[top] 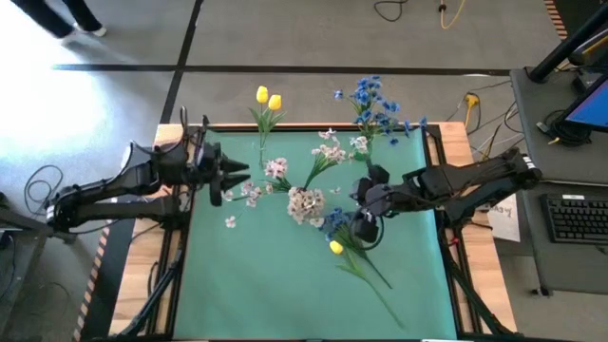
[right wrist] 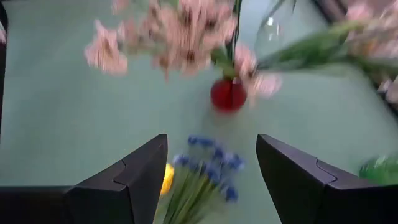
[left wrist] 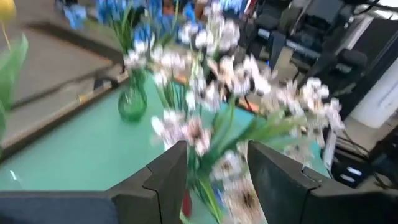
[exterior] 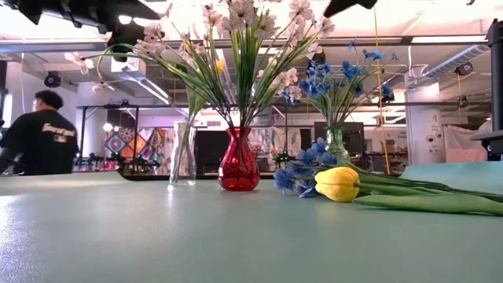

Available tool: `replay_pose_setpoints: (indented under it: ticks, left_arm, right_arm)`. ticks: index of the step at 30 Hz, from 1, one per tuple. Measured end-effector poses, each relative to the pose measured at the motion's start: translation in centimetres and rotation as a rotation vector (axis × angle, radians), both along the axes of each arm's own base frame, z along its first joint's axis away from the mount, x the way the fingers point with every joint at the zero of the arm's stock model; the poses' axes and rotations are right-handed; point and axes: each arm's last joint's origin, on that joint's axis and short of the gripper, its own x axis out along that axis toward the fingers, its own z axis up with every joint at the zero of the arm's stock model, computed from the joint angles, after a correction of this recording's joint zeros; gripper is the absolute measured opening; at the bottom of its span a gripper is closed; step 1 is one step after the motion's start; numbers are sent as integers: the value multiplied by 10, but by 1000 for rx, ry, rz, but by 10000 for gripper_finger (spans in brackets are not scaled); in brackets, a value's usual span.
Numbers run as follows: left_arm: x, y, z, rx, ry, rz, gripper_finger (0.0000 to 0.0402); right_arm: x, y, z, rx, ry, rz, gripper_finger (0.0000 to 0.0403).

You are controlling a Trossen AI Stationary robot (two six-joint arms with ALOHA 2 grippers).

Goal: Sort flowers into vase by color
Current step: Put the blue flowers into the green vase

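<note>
My right gripper (top: 366, 226) is hanging open and empty above the green worktop (top: 247, 285), its jaws standing apart with nothing between them. Just below and ahead of it, lying flat on the worktop, are a blue spray (right wrist: 208, 163) and a yellow tulip (top: 336, 247), side by side. Their heads are pointing toward the red vase (right wrist: 228, 94) in the middle, and their green stems are running away from it, toward the near right corner of the worktop. That long axis is what my grasp depends on: I judge I should be closing across the stems, not along them.

My left gripper (top: 228, 177) is waiting at the worktop's left side, with pink-white blossom showing between its fingers (left wrist: 168, 180). It is not gripping a stem, only looking past its open fingers at the flowers beyond. The right arm is plainly the nearer one to the loose flowers.

Around them, the red vase is holding a wide fan of pink-white blossoms (exterior: 244, 31). A clear vase (exterior: 182, 153) with yellow tulips (top: 268, 98) is standing toward the far left, and a green vase (exterior: 337, 145) with blue flowers (top: 375, 104) toward the far right. The overhanging pink sprays are spreading close to my right gripper and could be brushed on any lift toward the vases.
</note>
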Motion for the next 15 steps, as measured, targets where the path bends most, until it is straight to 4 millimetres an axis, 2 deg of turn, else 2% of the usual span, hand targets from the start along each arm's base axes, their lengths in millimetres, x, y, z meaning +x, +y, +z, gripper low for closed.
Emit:
replay_pose_setpoints:
  ticks: [7, 15]
  left_arm:
    - [-4, -10, -6, -83, 58, -45, 158]
    - [-17, -13, 5, -124, 45, -42, 158]
  right_arm:
    - [-8, 10, -14, 100, 152, -48, 240]
    - [-10, 21, -31, 139, 219, -89, 240]
